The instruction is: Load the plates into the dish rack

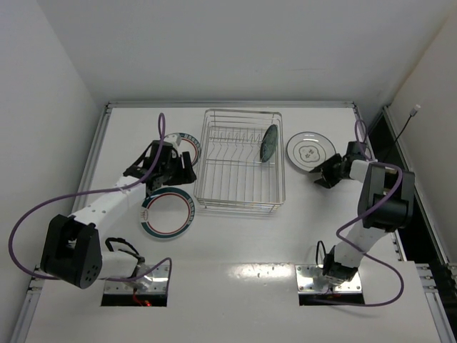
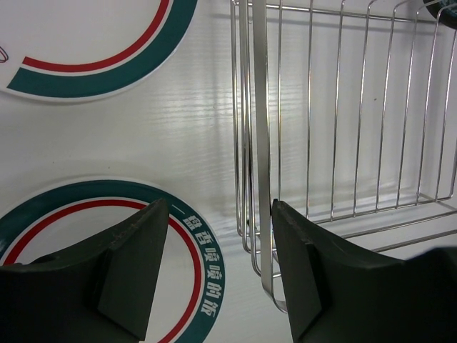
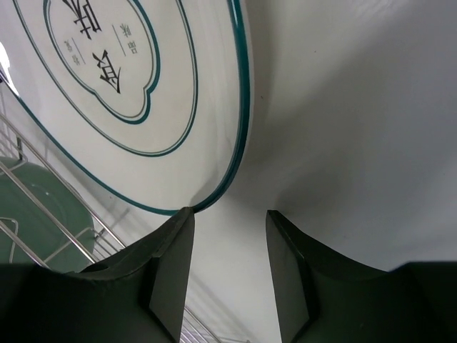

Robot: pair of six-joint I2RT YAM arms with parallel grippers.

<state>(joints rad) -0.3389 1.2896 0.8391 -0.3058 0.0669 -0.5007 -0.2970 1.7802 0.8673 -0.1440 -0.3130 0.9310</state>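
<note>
**Top view.** Records the teal plate (image 1: 269, 143) standing on edge among the prongs of the dish rack (image 1: 239, 209), and three plates flat on the table (image 1: 235, 246). Places the right gripper (image 1: 321, 174) just short of the dark-rimmed plate (image 1: 310, 150), with the rack beyond that plate. Places the left gripper (image 1: 180, 168) beside the rack wall, with the far ringed plate (image 1: 187, 143) ahead and the near ringed plate (image 1: 168, 213) behind.

**Left wrist view.** Shows the left gripper (image 2: 220, 207) part open and holding nothing. Puts the near ringed plate (image 2: 196, 246) on the left finger's side and the rack's corner wires (image 2: 260, 143) on the right finger's side, with bare table in the gap. Puts the far ringed plate (image 2: 107, 68) ahead and to the left. Height above the table: cannot tell.

**Right wrist view.** Shows the right gripper (image 3: 228, 214) parted and empty. Puts the rim of the dark-rimmed plate (image 3: 143, 107) just ahead of the left fingertip, off the gap's centre.

**Judgement.** Nearer arm for this plate: the right. Likely calls for a small shift toward the left finger's side before closing on the rim.
</note>
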